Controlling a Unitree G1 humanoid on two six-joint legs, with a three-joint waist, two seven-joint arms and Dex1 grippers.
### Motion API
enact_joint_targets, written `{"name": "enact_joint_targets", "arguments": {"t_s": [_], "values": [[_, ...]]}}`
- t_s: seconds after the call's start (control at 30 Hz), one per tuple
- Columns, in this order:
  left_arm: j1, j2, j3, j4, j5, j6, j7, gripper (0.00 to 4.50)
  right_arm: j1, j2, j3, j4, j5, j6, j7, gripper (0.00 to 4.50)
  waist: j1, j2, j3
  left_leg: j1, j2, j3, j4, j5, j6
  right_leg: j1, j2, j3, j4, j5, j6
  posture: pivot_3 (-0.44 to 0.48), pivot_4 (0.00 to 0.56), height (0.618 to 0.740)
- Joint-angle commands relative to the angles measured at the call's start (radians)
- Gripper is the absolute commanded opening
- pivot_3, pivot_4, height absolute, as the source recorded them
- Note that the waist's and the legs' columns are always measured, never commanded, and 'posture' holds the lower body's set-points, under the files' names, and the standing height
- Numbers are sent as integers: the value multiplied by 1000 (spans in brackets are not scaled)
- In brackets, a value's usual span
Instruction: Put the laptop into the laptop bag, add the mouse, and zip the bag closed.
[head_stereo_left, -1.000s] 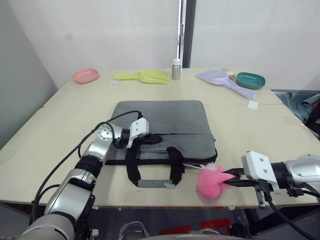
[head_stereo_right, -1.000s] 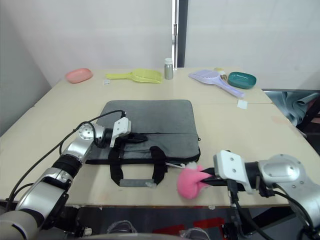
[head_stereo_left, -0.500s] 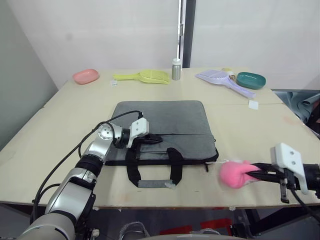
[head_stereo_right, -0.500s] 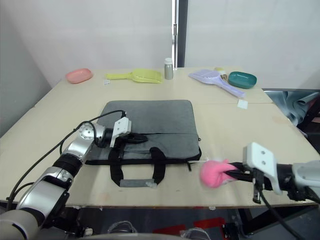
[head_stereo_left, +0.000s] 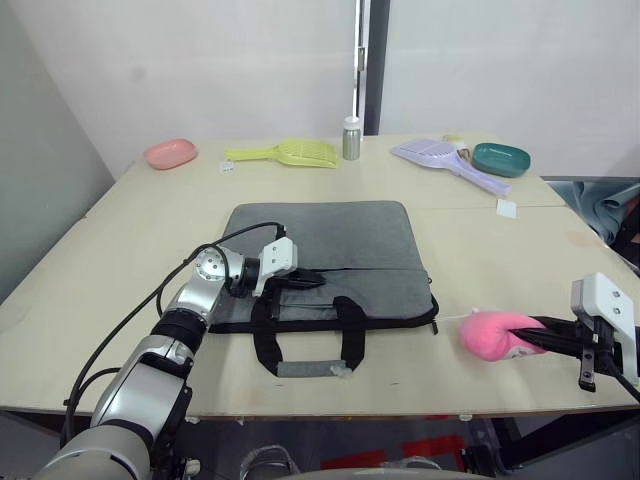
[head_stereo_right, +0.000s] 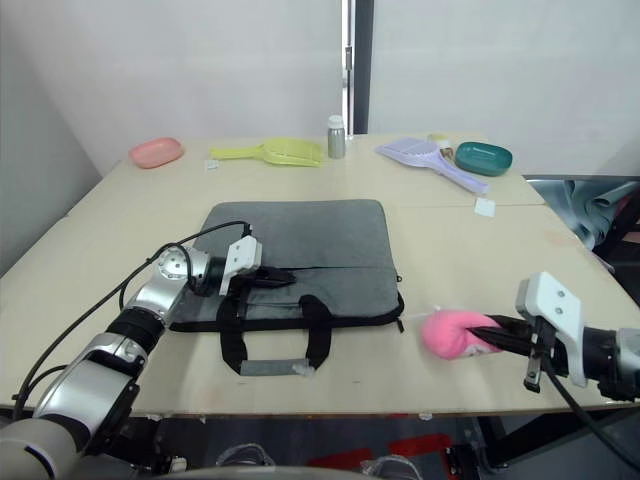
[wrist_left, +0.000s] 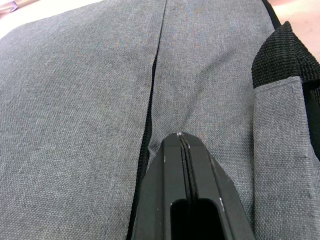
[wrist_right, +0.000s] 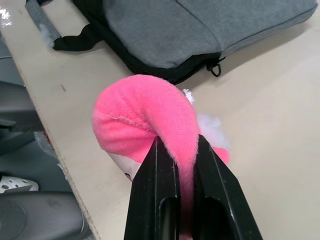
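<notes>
Right gripper (wrist_right: 176, 150) pinches pink charm (wrist_right: 145, 117); left gripper (wrist_left: 182, 145), pressed together, on laptop bag (head_stereo_left: 340, 245).

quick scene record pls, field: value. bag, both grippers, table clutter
laptop bag: flat on the table, handles toward the robot
left gripper: shut, resting on the bag's fabric beside a zipper line
right gripper: shut on the pink fluffy charm, off the bag's right corner
far edge: pink dish, yellow scoop, small bottle, purple scoop, green dish
</notes>
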Motion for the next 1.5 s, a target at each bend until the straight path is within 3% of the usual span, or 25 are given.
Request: {"name": "enact_joint_targets", "arguments": {"t_s": [0.03, 0.53, 0.7, 1.17, 1.5], "values": [[73, 30, -84, 151, 136, 38, -2, 0, -19, 7, -80, 17, 31, 35, -36, 13, 0, 0, 0, 0, 0, 0, 0, 0, 0, 0, 0, 0, 0, 0, 0, 0, 150, 740], [89, 41, -99, 154, 141, 6, -15, 0, -195, 1, 15, 56, -25, 161, -230, 13, 2, 0, 0, 0, 0, 2, -4, 0, 0, 1, 0, 0, -7, 0, 1, 0, 150, 740], [96, 42, -102, 147, 139, 3, -20, 0, -340, 87, 103, 8, 3, 303, -407, 13, -2, 0, 0, 1, -1, 3, -5, 0, 0, 1, 0, 0, -7, 0, 1, 0, 150, 740], [121, 57, -107, 131, 138, -12, -46, 0, -538, 224, 255, 48, -82, 409, -658, 13, -13, 2, -1, 2, -1, 4, -6, 0, 0, 1, 0, 1, -7, 1, 1, 0, 150, 740], [124, 56, -89, 130, 116, -17, -58, 0, -601, 342, 305, 86, -110, 396, -737, 13, -17, 3, -2, 2, 0, 5, -6, 0, 0, 1, 0, 1, -6, 1, 2, 0, 150, 740]]}}
